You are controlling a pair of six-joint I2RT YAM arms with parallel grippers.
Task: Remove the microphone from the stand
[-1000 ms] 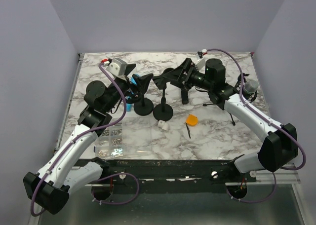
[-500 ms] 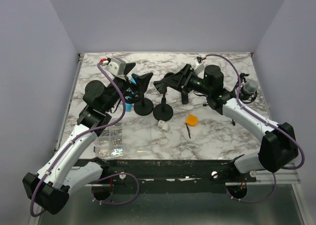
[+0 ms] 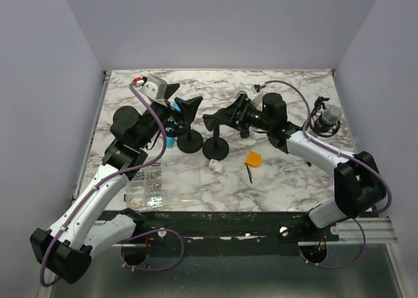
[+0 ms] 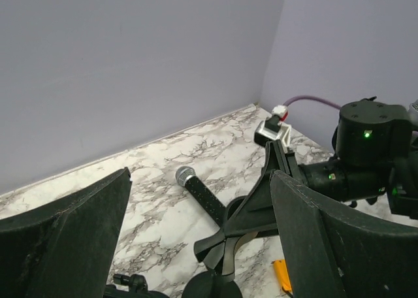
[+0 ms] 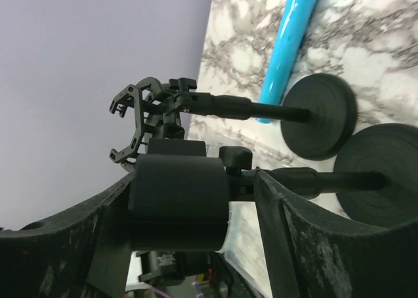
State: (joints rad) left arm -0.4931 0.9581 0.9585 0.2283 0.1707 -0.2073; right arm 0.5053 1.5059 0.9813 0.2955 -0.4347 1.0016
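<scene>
A black microphone (image 4: 204, 197) with a silver head shows in the left wrist view. Its handle runs behind my right gripper's fingers (image 4: 251, 210), so its seat is hidden. A black stand (image 3: 215, 149) on a round base carries a black cylindrical holder (image 5: 176, 206) at its top. My right gripper (image 3: 215, 118) is open, with its fingers on either side of that holder; it also shows in the right wrist view (image 5: 196, 180). My left gripper (image 3: 185, 107) is open and empty, up over a second stand (image 3: 190, 142), and faces the microphone (image 4: 199, 174).
The second stand (image 5: 320, 115) has an empty spider clip (image 5: 147, 108). A blue microphone (image 5: 290, 36) lies beside it. A grey microphone in a shock mount (image 3: 325, 118) stands at the right. An orange piece (image 3: 253, 159), a white block (image 3: 215, 166) and a clear compartment box of screws (image 3: 147, 183) lie nearer.
My right arm has moved lower, bringing its open fingers around the holder on the stand. The left arm has hardly moved.
</scene>
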